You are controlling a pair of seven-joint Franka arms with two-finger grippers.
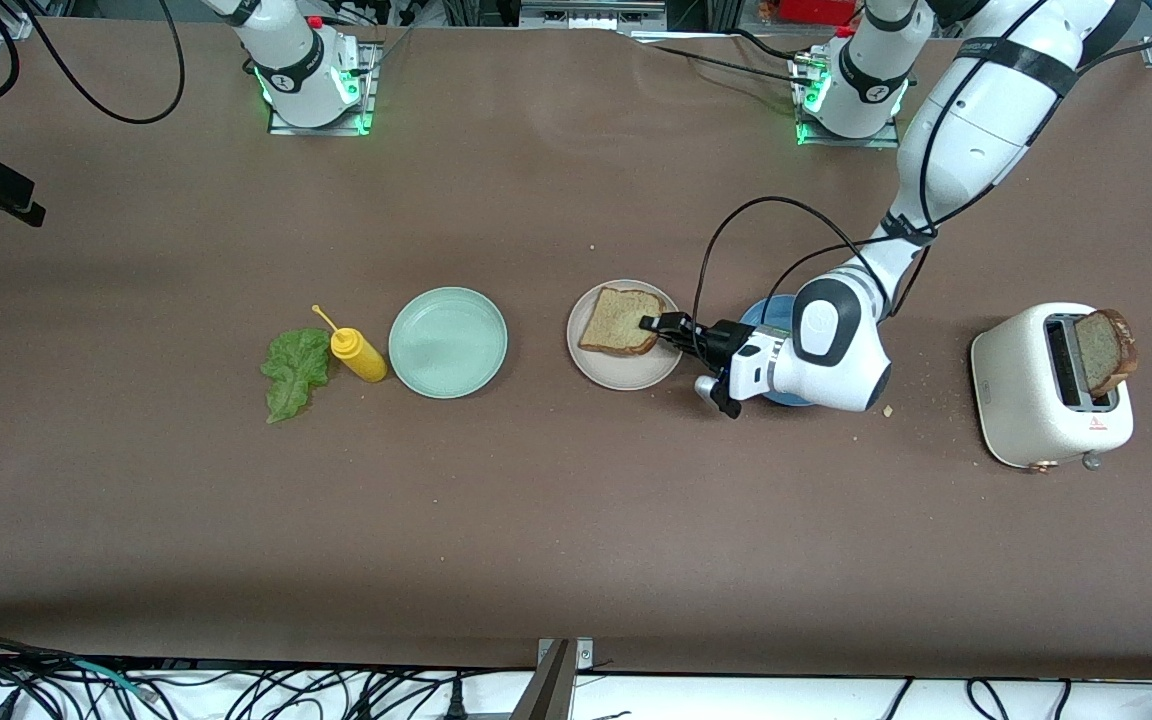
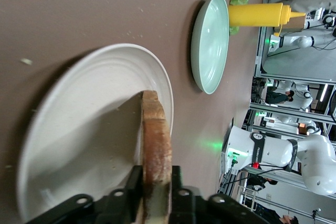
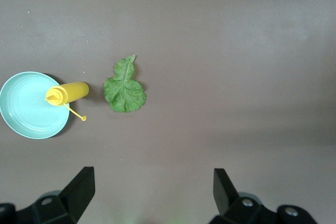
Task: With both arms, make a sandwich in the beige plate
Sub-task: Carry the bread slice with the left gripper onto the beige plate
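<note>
One brown toast slice (image 1: 621,322) is held tilted above the beige plate (image 1: 626,375) in the middle of the table. My left gripper (image 1: 654,324) is low at the plate's rim, shut on that slice's edge (image 2: 156,129), one finger against each face. A second toast slice (image 1: 1106,350) stands in the white toaster (image 1: 1036,400) at the left arm's end. The green lettuce leaf (image 1: 294,372) lies flat on the table toward the right arm's end. My right gripper (image 3: 152,174) hangs open and empty high over the table, with the lettuce leaf (image 3: 125,88) below it.
A yellow squeeze bottle (image 1: 358,353) lies between the lettuce and a mint-green plate (image 1: 448,342). A blue plate (image 1: 766,312) sits mostly hidden under my left wrist, beside the beige plate. Bare brown table fills the half nearer the front camera.
</note>
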